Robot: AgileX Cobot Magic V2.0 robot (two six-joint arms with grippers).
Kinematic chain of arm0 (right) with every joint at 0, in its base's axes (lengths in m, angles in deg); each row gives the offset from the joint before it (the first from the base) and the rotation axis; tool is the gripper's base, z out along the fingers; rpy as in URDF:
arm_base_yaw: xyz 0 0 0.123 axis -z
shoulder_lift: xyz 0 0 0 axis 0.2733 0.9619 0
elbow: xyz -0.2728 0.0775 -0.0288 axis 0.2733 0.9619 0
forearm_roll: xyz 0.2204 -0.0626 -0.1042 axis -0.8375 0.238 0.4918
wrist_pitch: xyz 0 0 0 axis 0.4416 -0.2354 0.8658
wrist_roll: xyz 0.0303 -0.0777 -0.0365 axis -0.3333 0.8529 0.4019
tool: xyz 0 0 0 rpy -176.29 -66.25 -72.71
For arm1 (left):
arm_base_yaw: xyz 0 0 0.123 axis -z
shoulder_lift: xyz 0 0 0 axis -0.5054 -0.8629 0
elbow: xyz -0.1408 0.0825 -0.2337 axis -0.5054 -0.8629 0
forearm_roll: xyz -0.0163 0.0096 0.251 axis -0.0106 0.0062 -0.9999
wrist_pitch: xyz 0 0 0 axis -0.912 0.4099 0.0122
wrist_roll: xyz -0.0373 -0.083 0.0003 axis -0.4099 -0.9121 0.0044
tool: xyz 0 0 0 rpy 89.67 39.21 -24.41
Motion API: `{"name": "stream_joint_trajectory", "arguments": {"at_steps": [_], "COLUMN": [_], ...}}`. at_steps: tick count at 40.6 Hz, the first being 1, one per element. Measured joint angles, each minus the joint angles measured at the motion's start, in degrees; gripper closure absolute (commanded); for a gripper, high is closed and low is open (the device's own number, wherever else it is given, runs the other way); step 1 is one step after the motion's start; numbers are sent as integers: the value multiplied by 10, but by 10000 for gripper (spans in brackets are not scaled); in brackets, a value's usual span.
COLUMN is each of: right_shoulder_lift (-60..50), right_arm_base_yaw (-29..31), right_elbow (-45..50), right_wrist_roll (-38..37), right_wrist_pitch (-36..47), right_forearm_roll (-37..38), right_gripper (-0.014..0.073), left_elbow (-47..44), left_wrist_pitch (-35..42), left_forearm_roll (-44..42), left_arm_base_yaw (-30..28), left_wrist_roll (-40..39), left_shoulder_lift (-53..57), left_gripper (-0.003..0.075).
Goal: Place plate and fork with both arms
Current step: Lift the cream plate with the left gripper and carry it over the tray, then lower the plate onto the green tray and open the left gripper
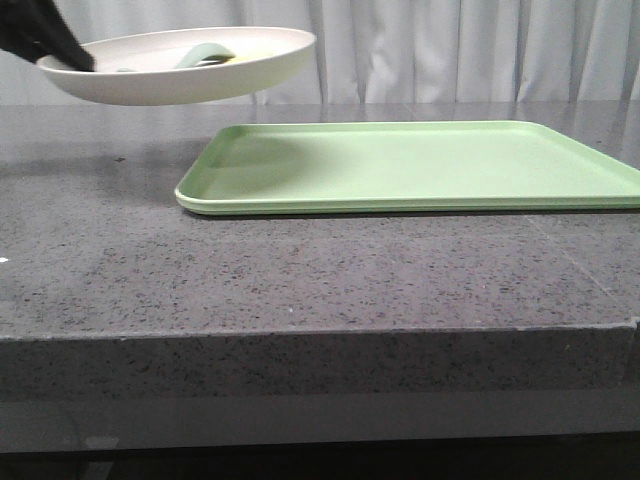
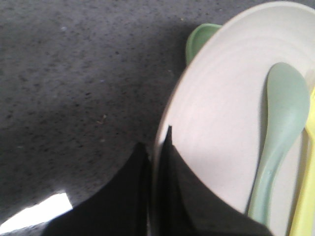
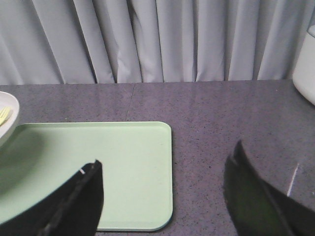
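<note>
The off-white plate (image 1: 180, 75) hangs in the air at the upper left of the front view, just left of the light green tray (image 1: 420, 165). My left gripper (image 1: 55, 50) is shut on the plate's left rim; in the left wrist view one finger is under and one over the rim (image 2: 157, 147). In the plate (image 2: 226, 113) lie a sage green spoon (image 2: 280, 128) and the pale yellow fork (image 2: 305, 196), mostly cut off. The fork's tines show in the right wrist view (image 3: 4, 115). My right gripper (image 3: 165, 167) is open and empty above the tray's corner.
The tray (image 3: 98, 167) lies flat on the dark speckled stone counter (image 1: 300, 280). A grey curtain (image 1: 450, 50) hangs behind. A white object (image 3: 305, 64) stands at the edge of the right wrist view.
</note>
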Motion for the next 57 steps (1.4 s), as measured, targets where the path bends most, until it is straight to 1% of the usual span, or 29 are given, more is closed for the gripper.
{"name": "stream_joint_trajectory", "arguments": {"at_steps": [14, 26, 36, 48, 57], "right_shoulder_lift": [0, 0, 0, 0, 0], "right_arm_base_yaw": [0, 0, 0, 0, 0], "right_elbow": [0, 0, 0, 0, 0], "right_wrist_roll": [0, 0, 0, 0, 0], "right_wrist_pitch": [2, 2, 2, 3, 3], "right_forearm_roll": [0, 0, 0, 1, 1], "right_gripper": [62, 62, 62, 62, 62], "left_elbow": [0, 0, 0, 0, 0], "left_wrist_pitch": [64, 112, 153, 166, 177], "left_forearm_roll": [3, 5, 11, 14, 14], "left_arm_base_yaw": [120, 192, 208, 214, 217], "left_wrist_roll": [-60, -92, -105, -107, -107], "left_shoulder_lift": [-1, -27, -42, -74, -79], "left_gripper": [738, 738, 738, 738, 738]}}
